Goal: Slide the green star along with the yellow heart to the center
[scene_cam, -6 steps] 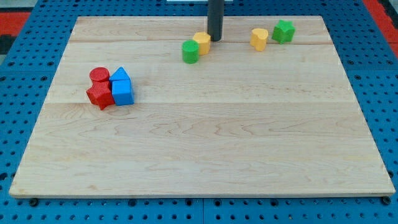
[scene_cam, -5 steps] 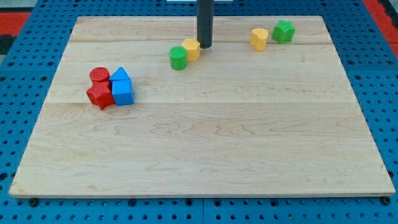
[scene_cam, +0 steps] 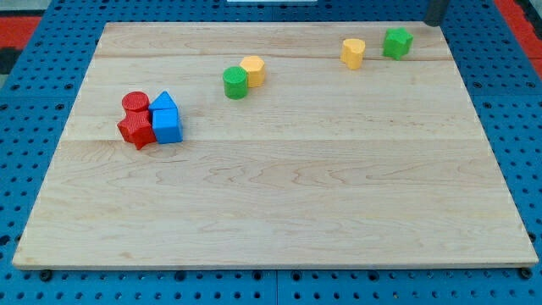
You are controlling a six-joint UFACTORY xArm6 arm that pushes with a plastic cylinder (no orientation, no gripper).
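my tip (scene_cam: 437, 22), no hand to judge, sits just above-right of the green star (scene_cam: 396, 42); push it into the yellow heart (scene_cam: 353, 52), then diagonally centerward.

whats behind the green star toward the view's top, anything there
Only bare board lies behind the green star. My tip sits off to its upper right, at the board's edge, apart from it. The yellow heart lies to its left. Nothing there is covered.

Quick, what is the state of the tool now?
No gripper: my tip sits at the view's top right, beyond the green star, touching no block.
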